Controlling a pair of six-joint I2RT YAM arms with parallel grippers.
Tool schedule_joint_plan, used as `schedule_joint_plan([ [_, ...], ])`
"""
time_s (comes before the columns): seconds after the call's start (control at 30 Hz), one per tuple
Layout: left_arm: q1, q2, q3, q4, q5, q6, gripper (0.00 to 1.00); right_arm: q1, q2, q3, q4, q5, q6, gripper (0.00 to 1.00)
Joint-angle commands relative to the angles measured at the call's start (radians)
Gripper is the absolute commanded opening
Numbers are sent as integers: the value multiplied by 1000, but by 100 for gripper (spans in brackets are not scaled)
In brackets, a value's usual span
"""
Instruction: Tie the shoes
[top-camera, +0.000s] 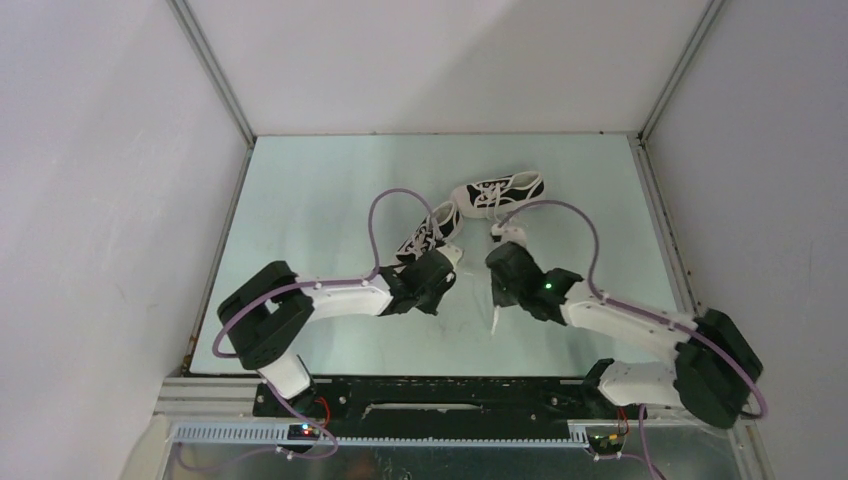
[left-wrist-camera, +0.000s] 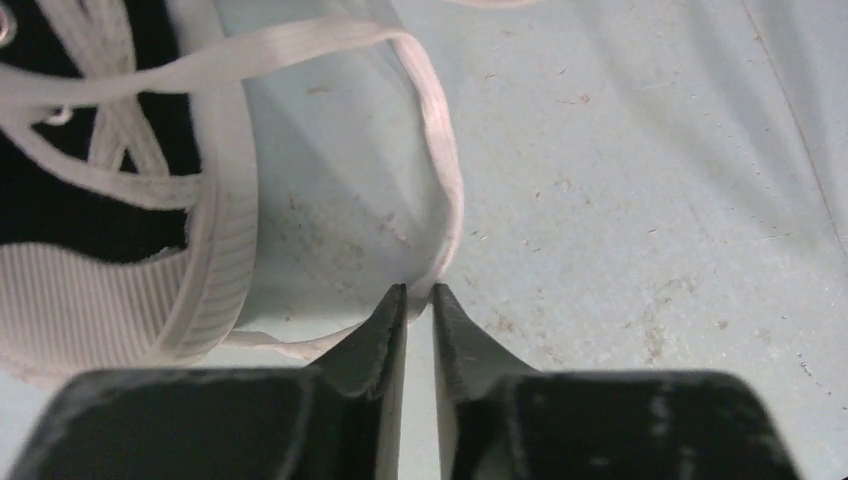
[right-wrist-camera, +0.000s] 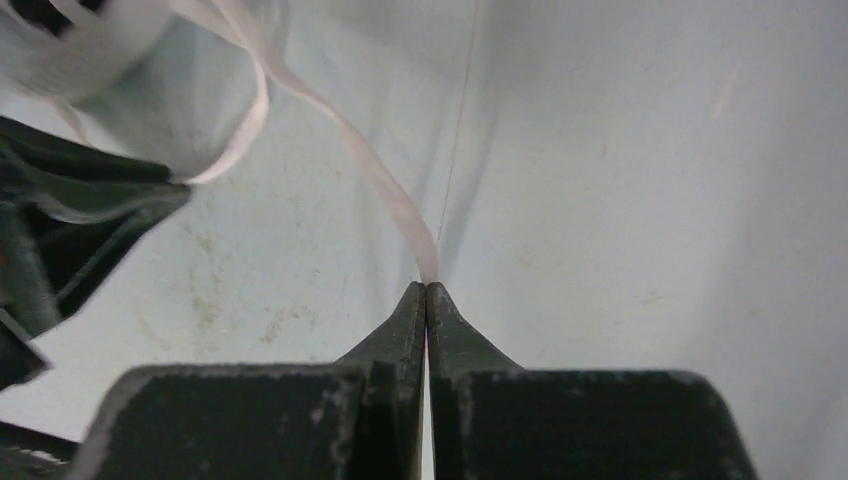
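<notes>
Right tool (right-wrist-camera: 427, 290) pinches a lace (right-wrist-camera: 385, 190); left tool (left-wrist-camera: 420, 292) stands nearly closed (grip unclear).

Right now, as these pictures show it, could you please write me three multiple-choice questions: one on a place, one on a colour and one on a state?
1. Where do the shoes lie?
A. in the near left corner
B. around the table's middle
C. on the arms' base

2. What colour is the lace at the right end effector?
A. white
B. red
C. black

3. How is the right end effector?
A. wide open
B. gripping a toe cap
C. shut on the lace

Answers: 1 B, the top view shows both shoes mid-table; 2 A, it shows white in the right wrist view; 3 C, its jaws meet with the lace pinched between them.
</notes>
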Motion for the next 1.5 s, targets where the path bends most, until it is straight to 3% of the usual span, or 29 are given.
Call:
schedule_joint_plan([
  [0.0,-14,75,51,-127,-39,14,11,-117,-129,-11,-14,-78,-80,0],
  [0.07,-14,65,64,-146,-20,5,1,-171,-165,-20,-13,-130,-109,0],
  [0.27,-14,-150,65,-107,164,-47,0,-347,-224,-24,6,-270,-181,0],
  [0.4,-14,-268,138,-122,306,-72,0,-559,-238,-23,41,-514,-185,0],
  [0.5,-13,-321,260,-207,313,-66,0,-680,-206,-24,89,-653,-159,0],
  [0.63,14,-351,411,-335,273,-50,0,-693,-145,-6,110,-743,-149,0],
  [0.9,67,-325,612,-365,334,-107,0,-692,-140,29,116,-728,-140,0],
  [1.23,77,-188,937,-482,321,-106,0,-676,-112,319,17,-746,-152,0],
  [1.47,90,-217,930,-503,278,-130,0,-597,-28,501,-66,-737,-175,0],
])
